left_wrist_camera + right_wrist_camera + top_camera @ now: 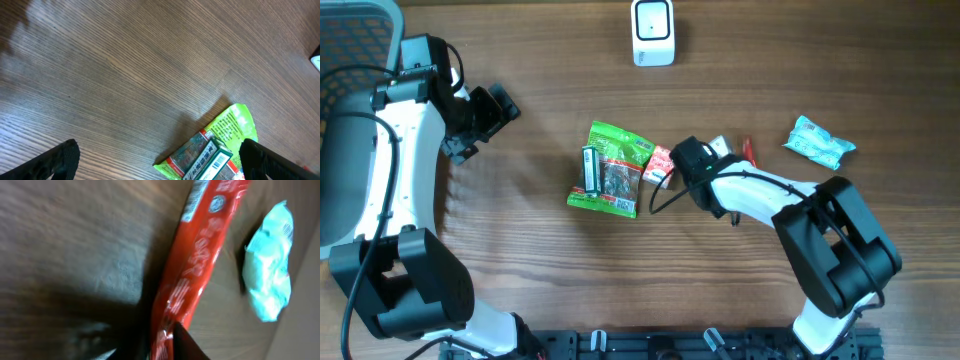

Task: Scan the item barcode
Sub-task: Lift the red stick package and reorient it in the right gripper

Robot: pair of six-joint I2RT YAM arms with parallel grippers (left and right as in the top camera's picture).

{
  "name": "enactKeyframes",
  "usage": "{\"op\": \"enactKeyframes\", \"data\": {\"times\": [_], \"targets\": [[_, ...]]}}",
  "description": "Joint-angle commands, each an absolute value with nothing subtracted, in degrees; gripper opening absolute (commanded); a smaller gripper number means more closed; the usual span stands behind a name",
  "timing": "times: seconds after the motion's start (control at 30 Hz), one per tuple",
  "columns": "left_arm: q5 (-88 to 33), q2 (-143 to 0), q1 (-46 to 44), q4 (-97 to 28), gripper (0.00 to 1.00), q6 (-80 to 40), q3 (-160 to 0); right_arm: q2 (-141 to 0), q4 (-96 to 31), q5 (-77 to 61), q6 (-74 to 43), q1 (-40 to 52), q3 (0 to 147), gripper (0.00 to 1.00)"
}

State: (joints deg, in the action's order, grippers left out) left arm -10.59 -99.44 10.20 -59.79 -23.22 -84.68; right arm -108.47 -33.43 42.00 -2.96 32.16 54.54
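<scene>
A long red packet (200, 255) stands on its edge between my right gripper's (160, 349) fingers, one dark fingertip (186, 344) lying against it; the view is blurred. From above, the right gripper (692, 165) sits mid-table with the red packet's (660, 165) printed end showing just beyond it. The white barcode scanner (652, 32) stands at the far edge. My left gripper (485, 112) hovers at the left, open and empty; in its wrist view the left gripper (160, 162) has both fingers wide apart above bare wood.
A green snack packet (618, 160) with a small green box (590, 171) on top lies just left of the right gripper; the same packet (235, 125) and box (212, 160) show in the left wrist view. A teal packet (820, 143) lies far right.
</scene>
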Motion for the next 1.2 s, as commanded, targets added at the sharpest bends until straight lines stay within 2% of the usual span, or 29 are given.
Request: {"op": "enactKeyframes", "data": {"times": [0.0, 0.1, 0.23, 0.43, 0.57, 0.73, 0.87, 1.03, 1.1, 1.17], "targets": [[-11.1, -99.9, 10.2, -59.8, 1.00, -22.7, -84.4, -108.7, -32.6, 33.5, -1.1, 32.2, 54.8, 0.23], [-11.1, -99.9, 10.2, -59.8, 1.00, -22.7, -84.4, -105.0, -33.9, 32.1, -1.1, 32.2, 56.3, 0.27], [-11.1, -99.9, 10.2, -59.8, 1.00, -22.7, -84.4, -96.9, -34.0, 22.4, -1.0, 32.0, 56.8, 0.49], [-11.1, -99.9, 10.2, -59.8, 1.00, -22.7, -84.4, -85.5, -37.3, 11.2, -6.1, 25.2, 56.8, 0.61], [-11.1, -99.9, 10.2, -59.8, 1.00, -22.7, -84.4, -85.8, -41.1, -5.5, -6.0, 13.3, 56.0, 0.60], [-11.1, -99.9, 10.2, -59.8, 1.00, -22.7, -84.4, -89.6, -41.2, -14.2, -4.3, 3.1, 54.5, 0.52], [-11.1, -99.9, 10.2, -59.8, 1.00, -22.7, -84.4, -92.8, -40.6, -16.8, 0.1, 1.8, 54.5, 0.45], [-11.1, -99.9, 10.2, -59.8, 1.00, -22.7, -84.4, -97.3, -38.1, -15.9, 0.0, 1.8, 54.5, 0.41], [-11.1, -99.9, 10.2, -59.8, 1.00, -22.7, -84.4, -98.8, -36.6, -15.5, 0.1, 1.7, 54.5, 0.30], [-11.1, -99.9, 10.2, -59.8, 1.00, -22.7, -84.4, -99.0, -35.6, -15.6, 0.0, 1.5, 54.5, 0.31]]}}
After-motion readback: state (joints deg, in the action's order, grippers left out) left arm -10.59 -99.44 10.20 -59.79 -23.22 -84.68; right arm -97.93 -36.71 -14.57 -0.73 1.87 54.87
